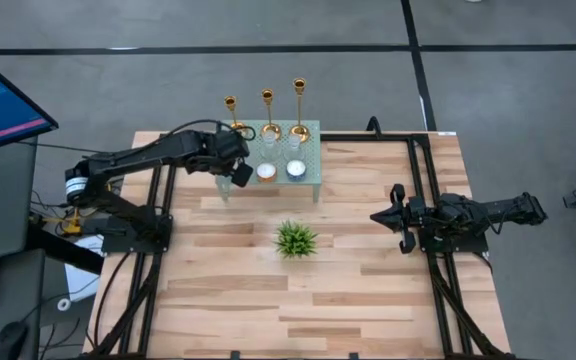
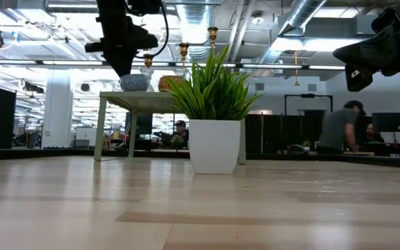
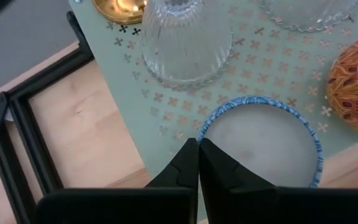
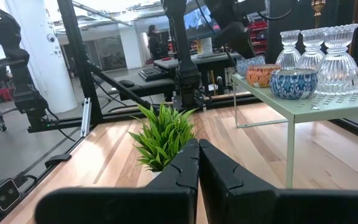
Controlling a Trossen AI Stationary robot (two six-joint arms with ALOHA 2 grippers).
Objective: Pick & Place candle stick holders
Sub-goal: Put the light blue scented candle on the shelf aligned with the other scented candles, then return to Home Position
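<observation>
- Wood table (image 1: pixel 368 290) spreads wide under both arms, with a black frame along its left and right sides and most of its near half bare.
- Small green side table (image 1: pixel 313 172) stands at the far middle edge of the wood table, raised on thin legs, so there is open space under it, as the low view shows.
- Left arm reaches in from the left side, and its gripper (image 1: pixel 240 176) hangs at the near left corner of the side table with its fingers pressed together on nothing.
- Right arm waits well apart at the right side of the wood table, its gripper (image 1: pixel 388 216) closed and empty, pointing toward the middle.
- Potted plant (image 1: pixel 296 239) sits alone near the middle of the wood table, in front of the side table, with bare wood all around it.
- Three gold candlesticks (image 1: pixel 267 113) stand in a row along the far edge of the side table, each upright with its long axis vertical, base down and cup up.
- Clear glass cups (image 4: pixel 340 55) stand just in front of the candlesticks.
- Three round candle bowls, two blue-rimmed (image 3: pixel 261 147) and one orange (image 3: pixel 354 87), sit by the near edge of the side table; the left fingers (image 3: pixel 182 171) are just at the left blue one's rim.
</observation>
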